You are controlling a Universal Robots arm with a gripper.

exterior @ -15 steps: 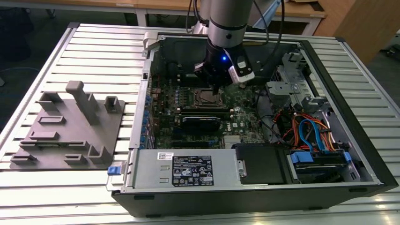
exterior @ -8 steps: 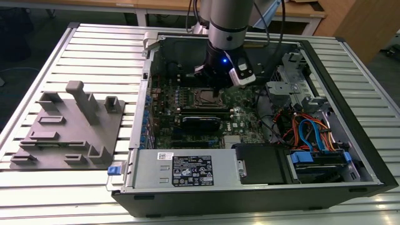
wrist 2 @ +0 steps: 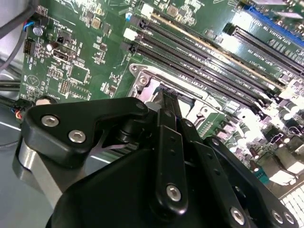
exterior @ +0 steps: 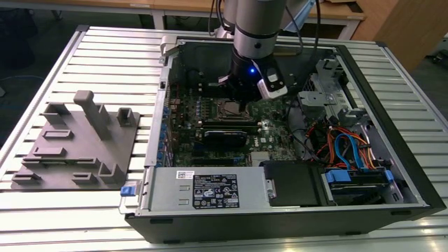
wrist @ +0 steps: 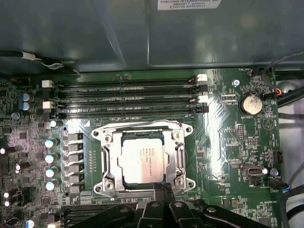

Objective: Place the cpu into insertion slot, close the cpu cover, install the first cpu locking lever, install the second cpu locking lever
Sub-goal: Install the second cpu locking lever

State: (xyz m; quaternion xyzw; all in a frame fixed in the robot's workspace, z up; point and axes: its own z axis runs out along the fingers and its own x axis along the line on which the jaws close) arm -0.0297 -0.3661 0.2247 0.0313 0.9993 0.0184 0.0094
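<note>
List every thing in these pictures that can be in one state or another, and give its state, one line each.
cpu: seated in the socket, metal top showing.
insertion slot: occupied by the cpu.
cpu cover: down around the cpu, framing it.
memory slots: all but one empty.
computer case: lying flat, side panel off.
gripper: at the socket's edge, just above the board.

Chip (wrist: 142, 160): silvery-grey top
Socket frame (wrist: 107, 161): silver metal
Circuit board (wrist: 223, 142): green
Memory slots (wrist: 128, 99): black
Gripper (wrist: 164, 209): black
Parts tray (exterior: 77, 147): grey
Cables (exterior: 347, 149): blue and orange
</note>
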